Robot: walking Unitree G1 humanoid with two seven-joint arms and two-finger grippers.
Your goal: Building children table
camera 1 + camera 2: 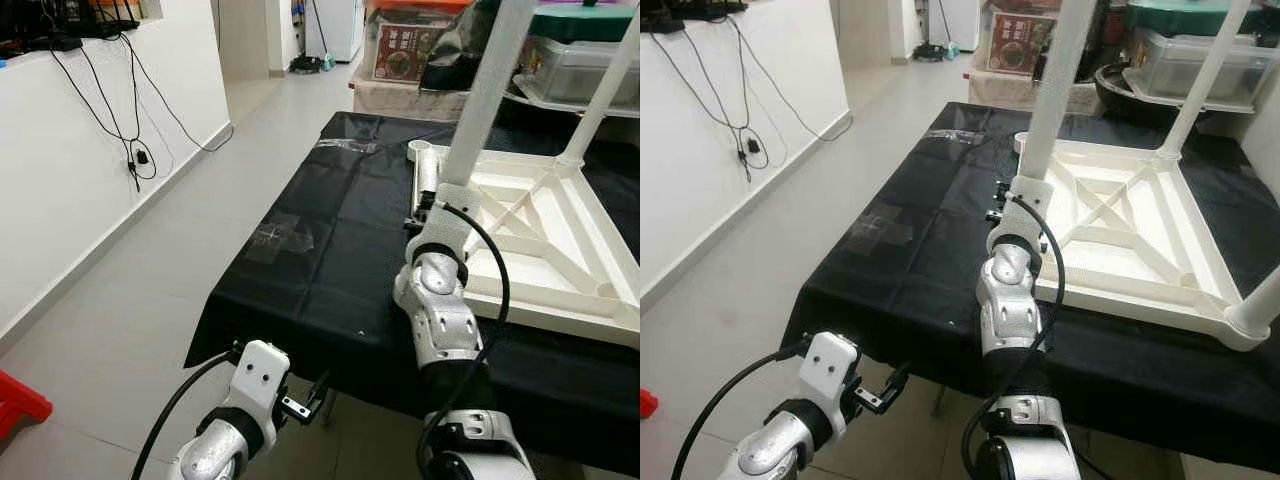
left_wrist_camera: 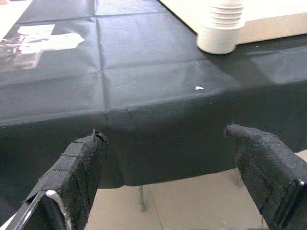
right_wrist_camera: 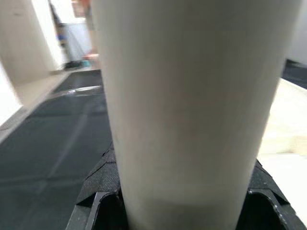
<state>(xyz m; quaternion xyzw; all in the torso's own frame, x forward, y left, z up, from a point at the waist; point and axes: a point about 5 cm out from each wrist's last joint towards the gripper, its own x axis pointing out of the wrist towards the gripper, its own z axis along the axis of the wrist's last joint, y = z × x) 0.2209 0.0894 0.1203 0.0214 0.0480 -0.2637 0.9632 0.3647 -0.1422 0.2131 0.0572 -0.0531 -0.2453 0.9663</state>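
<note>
At frame centre our right gripper (image 1: 437, 200) clamps the stiff, light-looking (probably slippery) white leg (image 1: 487, 90) low down; our left gripper (image 2: 182, 177) hangs open.

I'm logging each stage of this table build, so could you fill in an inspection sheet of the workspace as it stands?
Surface: black cloth draped over a work table.
Job's things: white tabletop lying upside down on the cloth; white leg standing upright at its near corner, more legs at the two right corners.
Clutter: clear plastic wrappers on the cloth.
Grippers: right gripper closed around the white leg near its base; left gripper open, just off the table's near edge, holding nothing.
Cables: black cables hanging down the left wall.
Surroundings: tiled floor; storage boxes behind the table.
</note>
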